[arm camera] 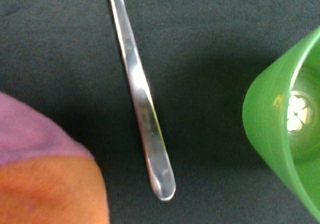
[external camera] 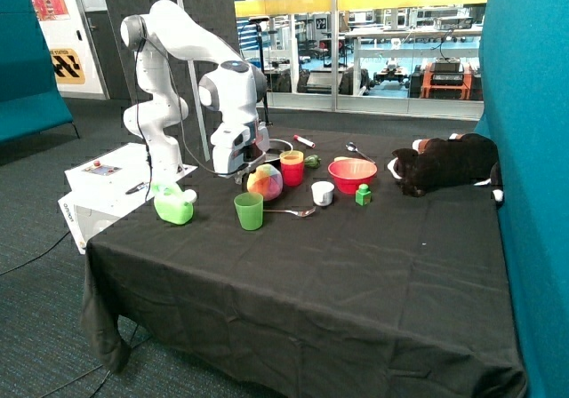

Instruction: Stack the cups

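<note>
Gripper: low over the table behind the multicoloured ball, arm folded downward; finger state cannot be told. Green cup: upright, translucent, alone, beside fork. Yellow cup: nested inside red cup. Wrist view only: fork handle between ball and green cup's rim.

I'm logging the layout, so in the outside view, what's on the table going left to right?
Green jug → green cup → colourful ball → yellow-in-red cups → white cup → red bowl → plush toy.
</note>
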Available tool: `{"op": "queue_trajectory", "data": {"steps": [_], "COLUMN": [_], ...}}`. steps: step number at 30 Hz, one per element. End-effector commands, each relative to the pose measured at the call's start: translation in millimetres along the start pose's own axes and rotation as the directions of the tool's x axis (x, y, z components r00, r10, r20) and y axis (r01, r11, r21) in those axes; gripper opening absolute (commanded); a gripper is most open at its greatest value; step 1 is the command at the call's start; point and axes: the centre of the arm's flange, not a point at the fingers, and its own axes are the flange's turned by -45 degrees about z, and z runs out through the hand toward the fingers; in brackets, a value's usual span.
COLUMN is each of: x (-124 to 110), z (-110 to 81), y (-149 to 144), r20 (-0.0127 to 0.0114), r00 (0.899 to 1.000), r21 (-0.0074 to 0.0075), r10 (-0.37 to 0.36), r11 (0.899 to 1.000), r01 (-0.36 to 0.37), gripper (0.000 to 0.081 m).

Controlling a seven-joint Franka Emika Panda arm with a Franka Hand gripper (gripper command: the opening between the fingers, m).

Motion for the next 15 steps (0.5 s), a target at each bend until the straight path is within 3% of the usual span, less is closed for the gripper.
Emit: {"op": "queue_trajectory", "data": {"steps": [1,15], "x": [5.6,12.8], "z": [8.9,24.7], "y": [3.1,4.4], "r20": [-0.0041,-0.0041], "r00": [1.0,1.0], "r21": [-0.0022,-0.0021], "r10": [0.004,0.008], "r11": [1.0,1.0], "r01": [-0.005,-0.008], "gripper": [0.0473,0.0465]}}
